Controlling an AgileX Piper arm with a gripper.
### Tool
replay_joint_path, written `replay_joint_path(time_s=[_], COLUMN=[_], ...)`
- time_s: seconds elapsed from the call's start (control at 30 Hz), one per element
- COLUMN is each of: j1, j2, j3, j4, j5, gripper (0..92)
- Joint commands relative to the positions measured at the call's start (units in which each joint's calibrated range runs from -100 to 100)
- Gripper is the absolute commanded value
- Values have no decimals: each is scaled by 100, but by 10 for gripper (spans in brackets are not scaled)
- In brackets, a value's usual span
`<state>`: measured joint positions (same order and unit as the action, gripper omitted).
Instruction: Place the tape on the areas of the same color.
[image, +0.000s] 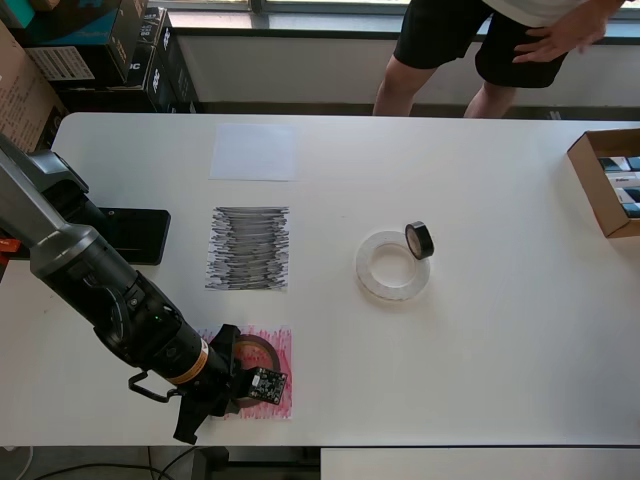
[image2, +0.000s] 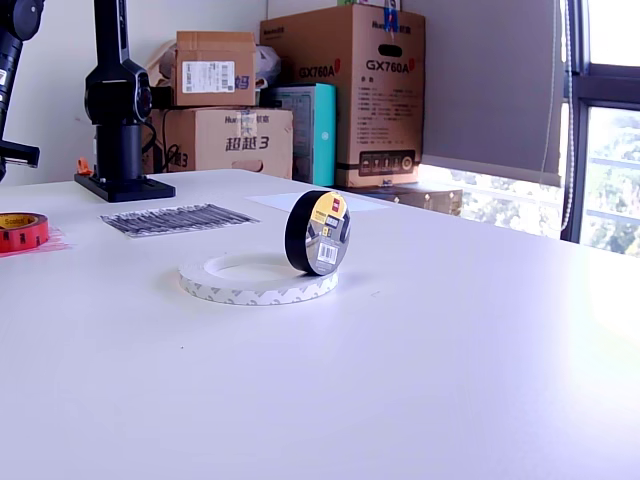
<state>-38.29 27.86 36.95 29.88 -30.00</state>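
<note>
Gripper (image: 238, 368) hangs over the red sheet (image: 283, 345) at the near-left corner of the table (image: 480, 350) in the overhead view. Its dark fingers sit either side of the red roll (image: 258, 350), but arm & wrist cam cover the tips, so I can't tell if they're wide or narrow, though they aren't pinching the roll. Exterior view shows the roll (image2: 20, 230) lying flat on the red paper w/ nothing visibly round it, so it looks set down. That's a judgement, not certain.

To do this step well: make sure the jaws are clear of the roll, then lift straight up w/o any sideways drift, since a snagged finger would drag roll or paper off the spot. Roll sits near the sheet's centre, inside it, so prob. good enough, no nudge needed.

Next back is the black sheet (image: 248, 248), bare. To its right in the overhead view, the white ring (image: 375, 280) lies flat w/ the black roll (image: 420, 240) standing on edge on its far-right rim, touching. The upright black roll could roll away, so approach from above and pinch across its flat faces. Lifting it may shift the ring.

Farther back, the white sheet (image: 254, 152) is bare too. Beyond the table, a person (image: 450, 40) stands by the window.
</note>
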Motion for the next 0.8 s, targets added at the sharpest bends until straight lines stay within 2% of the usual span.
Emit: replay_joint_path(time_s=[0.0,0.1,0.43,0.77], j1=[-22,-22,10,783], j2=[20,-26,-438,-1645], j3=[-28,-28,-573,-1046], j4=[-31,-31,-31,-31], j5=[-102,-102,-110,-569], gripper=[533,592,596,592])
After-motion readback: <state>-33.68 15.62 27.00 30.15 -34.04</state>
